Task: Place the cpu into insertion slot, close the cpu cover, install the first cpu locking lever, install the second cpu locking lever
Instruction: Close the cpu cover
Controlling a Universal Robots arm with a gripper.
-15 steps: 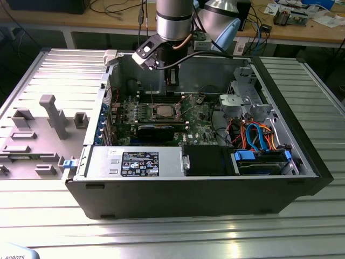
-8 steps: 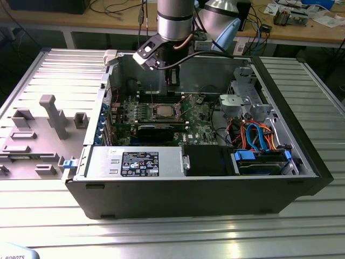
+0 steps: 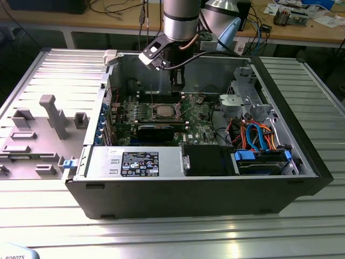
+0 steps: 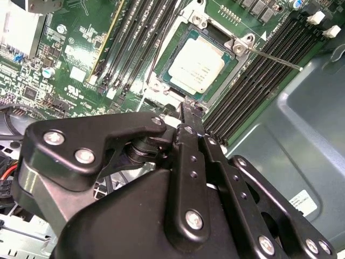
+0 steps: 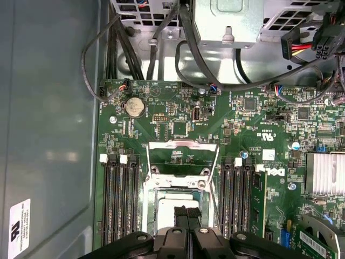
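Note:
The cpu [image 4: 197, 65] is a dull silver square lying flat in the insertion slot [image 4: 171, 49], amid green board between the long black memory slots. It also shows in the first wrist view, cpu [image 5: 168, 208]. The cpu cover [image 5: 183, 144], a thin silvery frame, stands swung open at the slot's right side. One thin locking lever [image 4: 269, 56] sticks out free over the memory slots. My gripper [image 4: 191, 114] hangs just over the slot's right edge, its black fingers [image 5: 187, 216] pressed together with nothing between them. In the exterior view the gripper [image 3: 176, 89] reaches down into the case by the slot [image 3: 164, 111].
The open black computer case [image 3: 302, 178] lies on a ribbed metal table. Cables [image 5: 161, 38] and a drive cage [image 3: 245, 100] crowd the exterior view's right. A silver power supply [image 3: 140, 162] sits at the front. A grey fixture tray [image 3: 43, 129] lies to the exterior view's left.

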